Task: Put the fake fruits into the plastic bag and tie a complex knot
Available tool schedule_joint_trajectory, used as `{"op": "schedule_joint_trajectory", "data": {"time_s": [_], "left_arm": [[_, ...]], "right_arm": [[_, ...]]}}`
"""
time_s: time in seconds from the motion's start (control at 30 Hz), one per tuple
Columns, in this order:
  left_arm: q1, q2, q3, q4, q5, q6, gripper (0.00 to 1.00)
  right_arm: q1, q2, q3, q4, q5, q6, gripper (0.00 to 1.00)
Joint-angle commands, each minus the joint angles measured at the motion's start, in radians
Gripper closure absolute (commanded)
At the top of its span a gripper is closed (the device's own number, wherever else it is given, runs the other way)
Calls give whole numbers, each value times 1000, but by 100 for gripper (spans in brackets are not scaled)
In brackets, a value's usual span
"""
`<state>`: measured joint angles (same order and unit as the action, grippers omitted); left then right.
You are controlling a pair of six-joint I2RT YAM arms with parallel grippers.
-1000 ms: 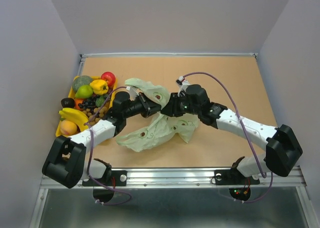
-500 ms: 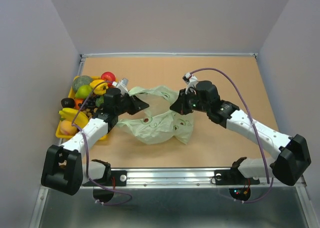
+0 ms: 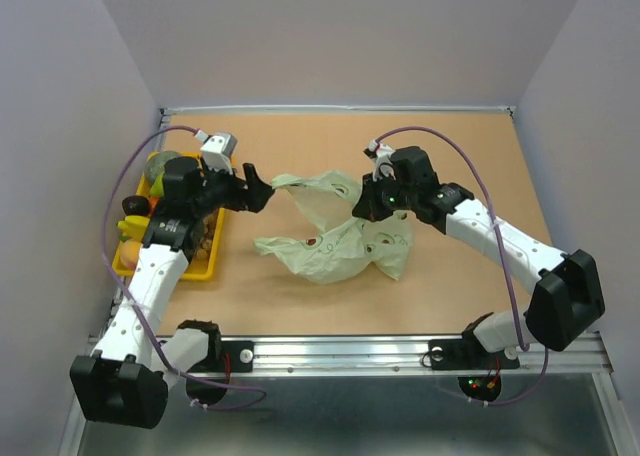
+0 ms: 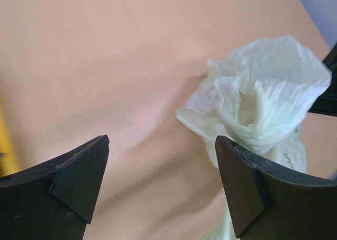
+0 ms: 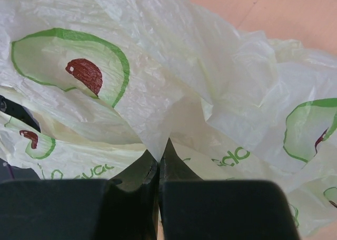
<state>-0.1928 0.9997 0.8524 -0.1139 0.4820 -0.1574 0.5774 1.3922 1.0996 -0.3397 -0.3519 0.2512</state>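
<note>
**Overhead view, left to right.** At the left edge, the yellow tray (image 3: 198,270) holds the fake fruits (image 3: 158,165), partly hidden by the left arm and lying apart from the bag. Right of the tray is the left gripper (image 3: 257,188). Its fingers are spread wide with nothing between them, and it points at the raised upper-left flap of the plastic bag (image 3: 335,254). The bag lies crumpled at the centre of the brown table (image 3: 460,146). At centre right, the right gripper (image 3: 363,210) sits on the bag's upper edge.

**Left wrist view.** The left gripper (image 4: 161,145) is agape, with the plastic bag (image 4: 263,100) at the upper right.

**Right wrist view.** The right gripper (image 5: 159,157) has its jaws pressed together, pinching a fold of the plastic bag (image 5: 210,82), which is printed with avocado motifs.
</note>
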Motion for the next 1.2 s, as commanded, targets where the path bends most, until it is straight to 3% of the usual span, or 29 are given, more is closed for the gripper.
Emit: {"op": "schedule_joint_trajectory", "data": {"time_s": [0.0, 0.17, 0.3, 0.5, 0.53, 0.77, 0.9, 1.03, 1.17], "left_arm": [[114, -42, 138, -133, 55, 298, 6], [358, 45, 321, -375, 69, 608, 6], [501, 177, 437, -500, 63, 757, 6], [556, 408, 632, -702, 107, 996, 6], [556, 430, 651, -739, 116, 1089, 6], [556, 335, 513, -898, 83, 1387, 8], [556, 294, 412, -892, 67, 1455, 13], [550, 243, 309, -781, 43, 1475, 20], [523, 273, 290, -754, 20, 1477, 21]], "right_arm": [[4, 11, 59, -1, 11, -30, 100], [2, 31, 65, 5, 16, -24, 100], [2, 44, 46, 16, 19, -39, 100], [2, 62, 60, 16, -16, -55, 100], [4, 62, 65, 16, -19, -53, 100], [2, 62, 66, 10, -62, -44, 100], [2, 70, 66, 8, -84, -40, 100], [2, 76, 78, 7, -99, -33, 100], [2, 87, 83, 7, -107, -24, 100]]}}
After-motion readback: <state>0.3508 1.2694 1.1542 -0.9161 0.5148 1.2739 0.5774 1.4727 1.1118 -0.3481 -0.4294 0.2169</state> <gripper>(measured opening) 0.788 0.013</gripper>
